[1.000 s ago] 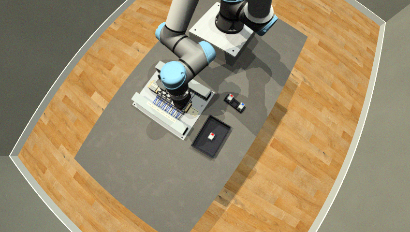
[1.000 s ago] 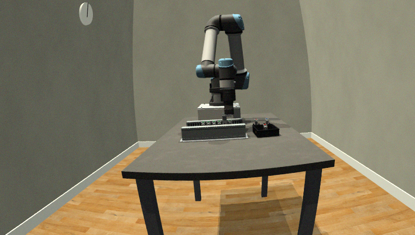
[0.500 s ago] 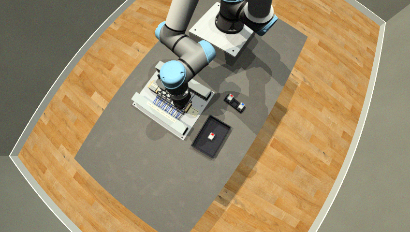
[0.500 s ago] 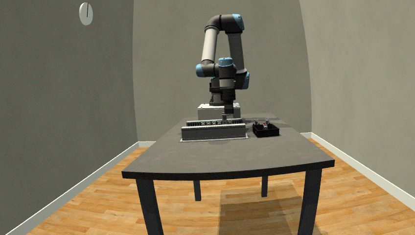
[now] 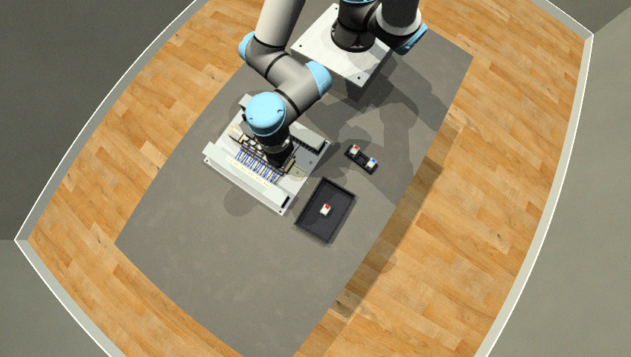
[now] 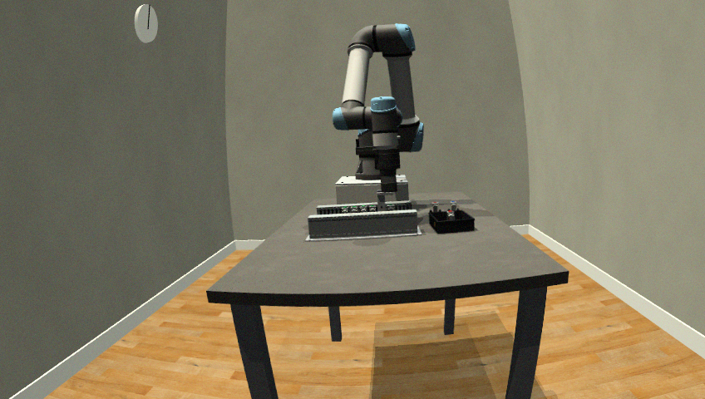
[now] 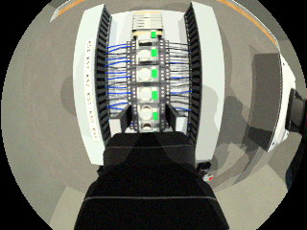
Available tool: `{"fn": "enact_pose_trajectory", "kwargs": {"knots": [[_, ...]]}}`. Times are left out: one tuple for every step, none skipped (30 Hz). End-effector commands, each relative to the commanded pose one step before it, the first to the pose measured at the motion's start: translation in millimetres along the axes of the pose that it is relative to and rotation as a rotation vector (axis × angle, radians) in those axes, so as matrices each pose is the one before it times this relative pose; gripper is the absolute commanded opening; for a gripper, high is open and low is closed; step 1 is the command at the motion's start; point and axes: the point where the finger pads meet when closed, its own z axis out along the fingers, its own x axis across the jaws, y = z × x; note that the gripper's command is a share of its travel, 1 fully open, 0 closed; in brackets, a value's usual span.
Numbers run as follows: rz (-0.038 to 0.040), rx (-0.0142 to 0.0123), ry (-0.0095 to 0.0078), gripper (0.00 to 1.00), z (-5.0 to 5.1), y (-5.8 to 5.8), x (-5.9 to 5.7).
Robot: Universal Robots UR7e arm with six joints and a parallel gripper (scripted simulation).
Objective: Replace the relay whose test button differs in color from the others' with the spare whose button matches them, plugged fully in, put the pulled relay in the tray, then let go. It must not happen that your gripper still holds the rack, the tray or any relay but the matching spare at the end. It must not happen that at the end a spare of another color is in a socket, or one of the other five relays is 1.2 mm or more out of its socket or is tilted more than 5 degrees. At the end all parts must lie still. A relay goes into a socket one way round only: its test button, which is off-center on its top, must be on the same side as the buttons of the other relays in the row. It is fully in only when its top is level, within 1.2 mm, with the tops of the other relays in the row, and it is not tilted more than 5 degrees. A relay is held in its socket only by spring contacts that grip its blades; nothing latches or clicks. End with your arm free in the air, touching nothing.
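on the counter (image 5: 212, 256) (image 6: 386, 267): two grey wire ducts (image 5: 243, 171) (image 6: 363, 226) (image 7: 86, 67), one tray (image 5: 311, 233) (image 6: 451, 226), one holder (image 5: 362, 159). at least five green-buttoned relays (image 6: 363, 209) (image 7: 145, 94) show; two red-buttoned relays (image 5: 325, 210) (image 6: 451, 214); one blue-buttoned relay (image 5: 371, 163) (image 6: 453, 204). one wall clock (image 6: 146, 23).

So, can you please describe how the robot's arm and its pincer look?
The arm has pale grey round tubes, darker grey joints and light blue caps. The pincer has a black, blocky body with thin pale lines across it, and two short fingers, partly pale grey and partly dark. I see no loose cable on the arm.
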Motion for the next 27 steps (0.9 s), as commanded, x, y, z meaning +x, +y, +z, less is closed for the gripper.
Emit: {"fn": "enact_pose_trajectory", "kwargs": {"knots": [[-0.00001, 0.00016, -0.00122, 1.0, -1.04, -0.06, -0.38], [0.0, 0.0, 0.0, 1.0, 0.0, 0.0, 0.0], [0.0, 0.0, 0.0, 1.0, 0.0, 0.0, 0.0], [0.0, 0.0, 0.0, 1.0, 0.0, 0.0, 0.0], [0.0, 0.0, 0.0, 1.0, 0.0, 0.0, 0.0], [0.0, 0.0, 0.0, 1.0, 0.0, 0.0, 0.0], [0.0, 0.0, 0.0, 1.0, 0.0, 0.0, 0.0], [0.0, 0.00002, -0.00008, 1.0, -0.75, 0.0, -0.02], [0.0, 0.0, 0.00002, 1.0, -0.8, 0.0, 0.0], [0.0, 0.0, 0.00002, 1.0, -0.8, 0.0, 0.0], [0.0, 0.0, 0.00002, 1.0, -0.8, 0.0, 0.0], [0.0, 0.0, 0.00002, 1.0, -0.8, 0.0, 0.0], [0.0, 0.0, 0.0, 1.0, 0.0, 0.0, 0.0], [0.0, 0.0, 0.0, 1.0, 0.0, 0.0, 0.0], [0.0, 0.0, 0.0, 1.0, 0.0, 0.0, 0.0], [0.0, 0.0, 0.0, 1.0, 0.0, 0.0, 0.0], [0.0, 0.0, 0.0, 1.0, 0.0, 0.0, 0.0], [0.0, 0.0, 0.0, 1.0, 0.0, 0.0, 0.0], [0.0, 0.0, 0.0, 1.0, 0.0, 0.0, 0.0], [0.0, 0.0, 0.0, 1.0, 0.0, 0.0, 0.0], [0.0, 0.0, 0.0, 1.0, 0.0, 0.0, 0.0], [0.0, 0.0, 0.0, 1.0, 0.0, 0.0, 0.0], [0.0, 0.0, 0.0, 1.0, 0.0, 0.0, 0.0], [0.0, 0.0, 0.0, 1.0, 0.0, 0.0, 0.0], [0.0, 0.00002, -0.00008, 1.0, -0.75, 0.0, -0.02], [0.0, 0.0, 0.00002, 1.0, -0.8, 0.0, 0.0], [0.0, 0.0, 0.00002, 1.0, -0.8, 0.0, 0.0]]}}
